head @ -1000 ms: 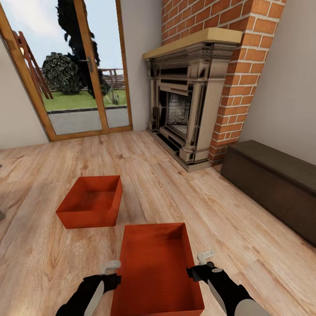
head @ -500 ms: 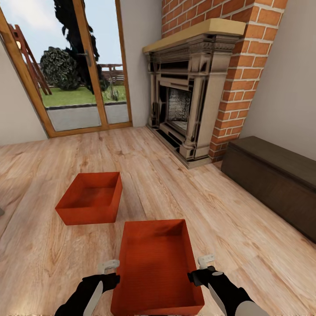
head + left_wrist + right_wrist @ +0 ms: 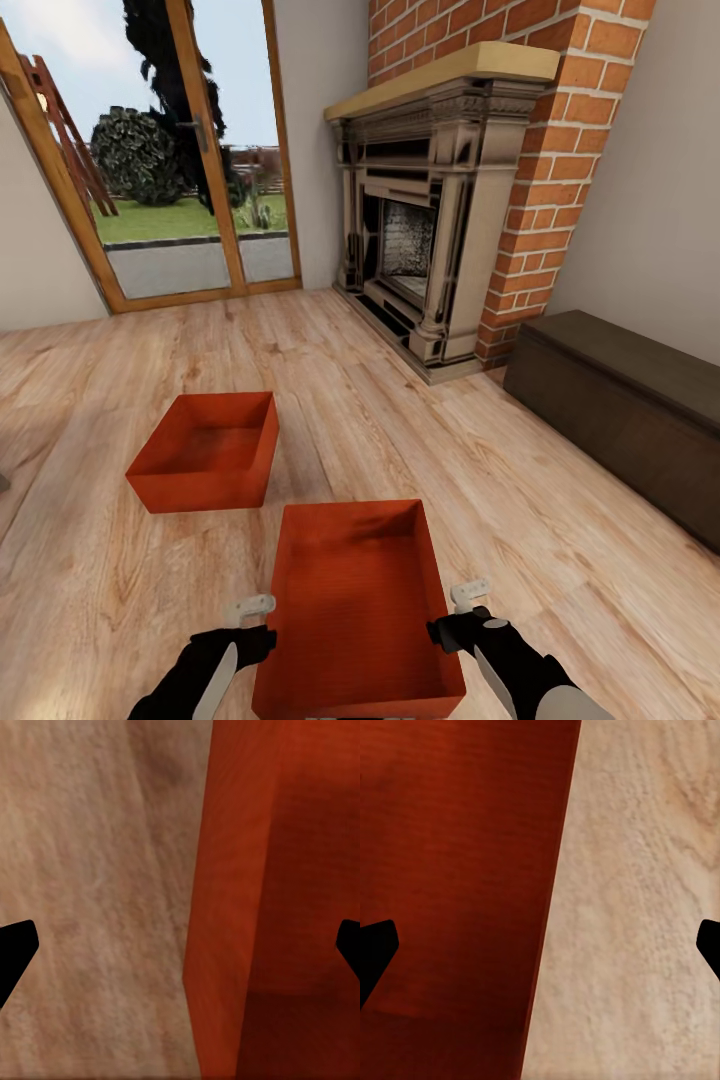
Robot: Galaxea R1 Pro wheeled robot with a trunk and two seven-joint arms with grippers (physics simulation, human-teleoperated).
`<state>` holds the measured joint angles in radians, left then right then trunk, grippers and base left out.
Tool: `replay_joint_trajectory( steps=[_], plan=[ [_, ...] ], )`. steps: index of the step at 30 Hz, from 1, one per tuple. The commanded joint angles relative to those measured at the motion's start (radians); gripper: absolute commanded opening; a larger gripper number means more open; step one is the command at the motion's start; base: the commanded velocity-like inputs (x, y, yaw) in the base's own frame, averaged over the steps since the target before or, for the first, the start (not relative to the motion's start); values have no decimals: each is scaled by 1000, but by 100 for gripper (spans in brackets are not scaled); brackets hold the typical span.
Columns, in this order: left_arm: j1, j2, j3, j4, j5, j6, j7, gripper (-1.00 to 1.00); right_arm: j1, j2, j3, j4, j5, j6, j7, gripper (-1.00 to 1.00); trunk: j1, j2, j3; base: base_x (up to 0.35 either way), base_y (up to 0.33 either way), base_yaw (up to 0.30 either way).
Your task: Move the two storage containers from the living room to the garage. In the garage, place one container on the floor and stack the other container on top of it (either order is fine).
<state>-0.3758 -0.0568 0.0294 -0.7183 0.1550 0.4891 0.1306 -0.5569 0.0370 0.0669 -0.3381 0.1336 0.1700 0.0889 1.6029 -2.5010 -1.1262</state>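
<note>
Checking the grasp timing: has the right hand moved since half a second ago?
No. The right hand sits at the same spot beside the near bin's right wall.

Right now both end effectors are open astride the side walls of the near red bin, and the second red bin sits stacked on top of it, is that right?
Not quite. The second red bin is not stacked; the head view shows it on the wood floor, apart from the near red bin. The rest holds: left end effector and right end effector are open astride the near bin's side walls.

I am looking at a living room in a home. A brick fireplace is standing by the wall, light wood planks are covering the floor, and glass doors are showing a garden outside.
</note>
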Motion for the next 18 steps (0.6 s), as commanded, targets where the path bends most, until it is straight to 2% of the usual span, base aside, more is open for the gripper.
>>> replay_joint_trajectory(
  steps=[1, 12, 18],
  plan=[
    [0, -1, 2, 0, 11, 5, 6, 100, 0, 0, 1, -2, 11, 6, 3, 100, 0, 0, -1, 0, 0, 0],
    [0, 2, 1, 10, 10, 5, 7, 100, 0, 0, 0, -2, 11, 1, 3, 100, 0, 0, -1, 0, 0, 0],
    [-16, -1, 1, 51, 10, 22, 7, 100, 0, 0, 0, 18, 10, -69, 2, 100, 0, 0, -1, 0, 0, 0]
  ],
)
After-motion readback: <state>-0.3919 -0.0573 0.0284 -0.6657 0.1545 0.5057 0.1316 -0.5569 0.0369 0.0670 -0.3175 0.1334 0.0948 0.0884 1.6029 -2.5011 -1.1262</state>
